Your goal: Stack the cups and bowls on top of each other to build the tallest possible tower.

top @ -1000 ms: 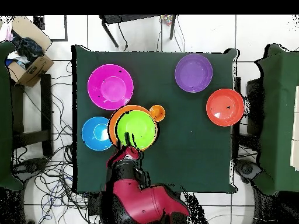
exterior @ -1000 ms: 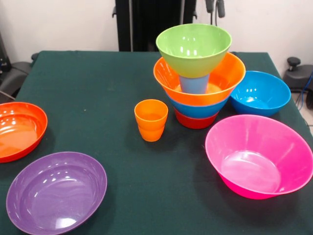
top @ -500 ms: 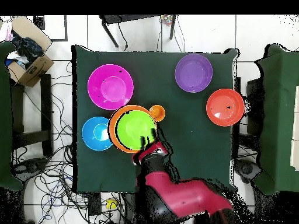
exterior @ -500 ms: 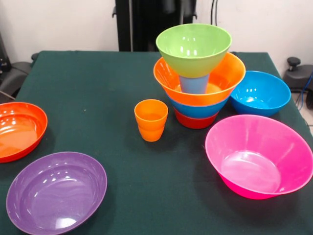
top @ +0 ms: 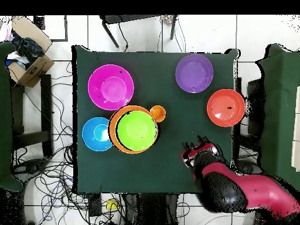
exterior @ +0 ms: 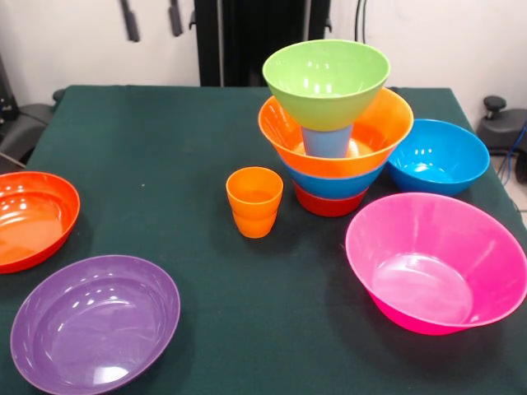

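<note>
The tower (exterior: 329,132) stands at the back centre-right: a red-orange bowl (exterior: 328,203) at the bottom, then a blue bowl (exterior: 333,184), an orange bowl (exterior: 362,140), a light blue cup (exterior: 326,141) and a lime green bowl (exterior: 326,82) on top. An orange cup stands just left of it. Loose bowls lie around: blue (exterior: 438,156), pink (exterior: 436,262), purple (exterior: 95,322), red-orange (exterior: 31,218). My gripper (exterior: 152,18) hangs open and empty at the top left, far from the tower. From overhead the gripper (top: 198,144) is right of the tower (top: 136,130).
The green table (exterior: 148,148) carries everything. Overhead, the red-orange bowl (top: 225,108) lies closest to the gripper and the purple bowl (top: 194,73) beyond it. A cardboard box (top: 26,50) and cables sit on the floor off the table.
The arm has swung away from the tower, to the left in the front view and to the right in the overhead view. The bowls and cups have not moved.
</note>
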You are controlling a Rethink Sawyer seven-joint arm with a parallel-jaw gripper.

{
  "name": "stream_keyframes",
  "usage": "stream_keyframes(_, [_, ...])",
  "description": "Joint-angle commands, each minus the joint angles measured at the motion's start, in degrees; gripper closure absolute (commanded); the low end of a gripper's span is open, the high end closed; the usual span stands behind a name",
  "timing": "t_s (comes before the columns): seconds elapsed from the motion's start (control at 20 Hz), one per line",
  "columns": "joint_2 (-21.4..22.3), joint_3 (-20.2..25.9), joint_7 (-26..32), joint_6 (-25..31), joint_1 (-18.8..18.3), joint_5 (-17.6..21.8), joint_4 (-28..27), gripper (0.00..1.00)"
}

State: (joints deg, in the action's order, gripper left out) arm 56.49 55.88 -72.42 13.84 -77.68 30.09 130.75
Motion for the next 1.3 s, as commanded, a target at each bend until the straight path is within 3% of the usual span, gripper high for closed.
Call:
stream_keyframes(0.05, [-12.5,10.4,19.5,19.0,-1.4,-0.5,-13.5,0.00])
stream_keyframes(0.45, [-20.2,10.7,26.8,30.0,-2.1,2.9,-24.0,0.00])
stream_keyframes(0.7, [-25.7,10.6,35.6,34.0,-2.9,5.9,-30.3,0.00])
stream_keyframes(0.9, [-30.7,10.3,42.9,36.4,-1.7,6.9,-37.5,0.00])
stream_keyframes(1.3, [-36.5,9.1,54.2,40.3,3.5,7.1,-49.5,0.00])
